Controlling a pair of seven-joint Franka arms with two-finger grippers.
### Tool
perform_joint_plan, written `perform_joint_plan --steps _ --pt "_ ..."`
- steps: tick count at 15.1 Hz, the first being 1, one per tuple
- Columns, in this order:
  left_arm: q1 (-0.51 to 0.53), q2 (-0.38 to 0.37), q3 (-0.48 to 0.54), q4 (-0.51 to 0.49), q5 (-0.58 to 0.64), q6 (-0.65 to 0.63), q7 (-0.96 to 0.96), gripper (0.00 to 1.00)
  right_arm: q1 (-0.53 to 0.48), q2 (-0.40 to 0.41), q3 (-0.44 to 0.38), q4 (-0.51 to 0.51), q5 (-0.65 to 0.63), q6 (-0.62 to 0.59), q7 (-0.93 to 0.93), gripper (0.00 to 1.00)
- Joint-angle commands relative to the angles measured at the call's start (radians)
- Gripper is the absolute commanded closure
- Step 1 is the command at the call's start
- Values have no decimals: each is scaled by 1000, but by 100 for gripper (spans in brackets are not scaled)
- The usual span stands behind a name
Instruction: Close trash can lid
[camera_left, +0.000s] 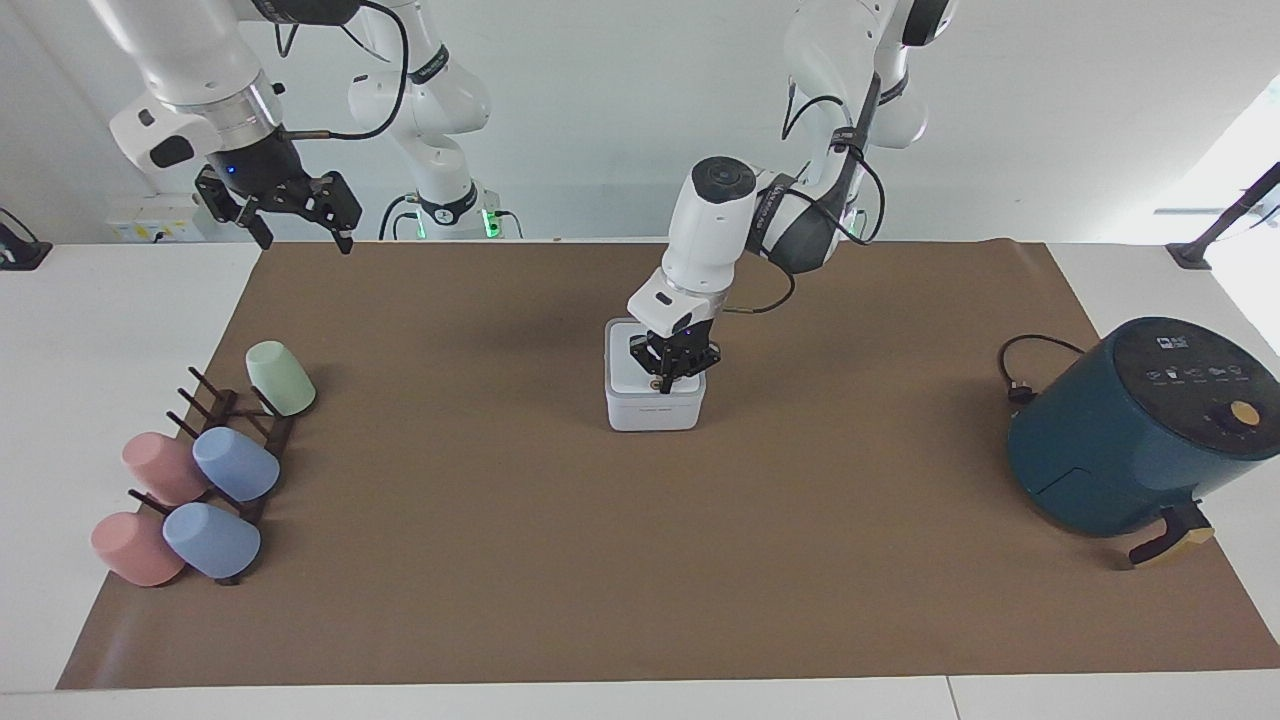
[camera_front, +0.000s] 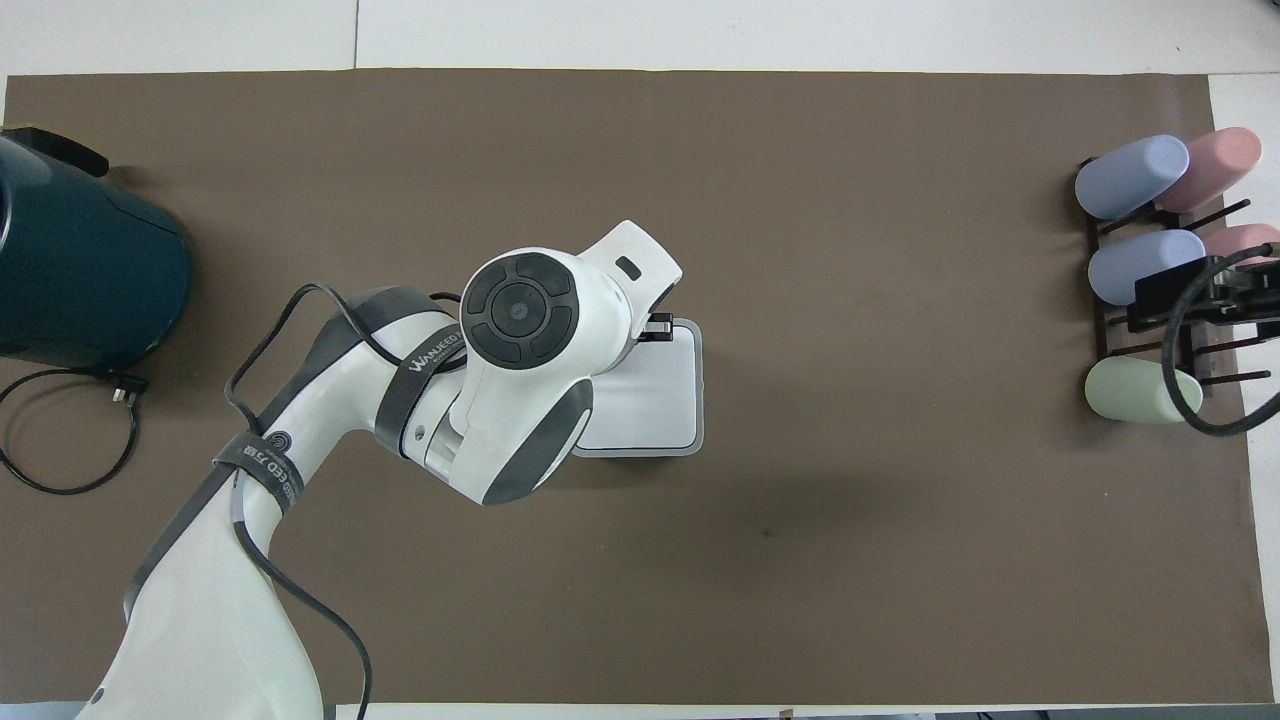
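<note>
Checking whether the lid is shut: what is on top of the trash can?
The lid lies flat on the trash can, with the left gripper on it. The inside is covered.
</note>
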Motion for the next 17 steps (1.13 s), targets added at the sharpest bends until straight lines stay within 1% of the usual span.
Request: perform_joint_plan --steps 1,3,4,5,7,9,11,13,15,16,17 --pt "-30 51 3 4 2 31 -25 100 -13 -23 5 -28 7 12 -12 0" --pt "-27 47 3 10 2 10 -20 100 -13 -23 5 -28 7 10 -12 0" --pt "-18 30 2 12 3 -19 -16 100 -13 -23 5 -28 7 10 -12 0" --pt "-14 0 5 29 -2 -69 -8 100 -13 -23 5 -28 7 12 -12 0" --pt "11 -19 3 99 -6 -181 -6 100 -13 -23 5 -28 7 10 -12 0" --pt "52 -57 2 154 -20 -289 -5 100 -13 -23 5 -28 7 12 -12 0" --pt "122 -103 3 190 -21 -391 26 100 -13 -23 5 -28 7 10 -12 0" --pt "219 -172 2 196 -28 -473 131 100 -13 -23 5 -28 7 12 -12 0" --pt "316 -206 11 210 -29 -563 243 100 -13 -23 5 -28 7 10 -12 0" --pt "356 -217 12 233 -26 -605 309 42 -13 -24 5 -28 7 12 -12 0" --pt "389 -234 15 245 -25 -639 364 0 -13 -23 5 -28 7 12 -12 0"
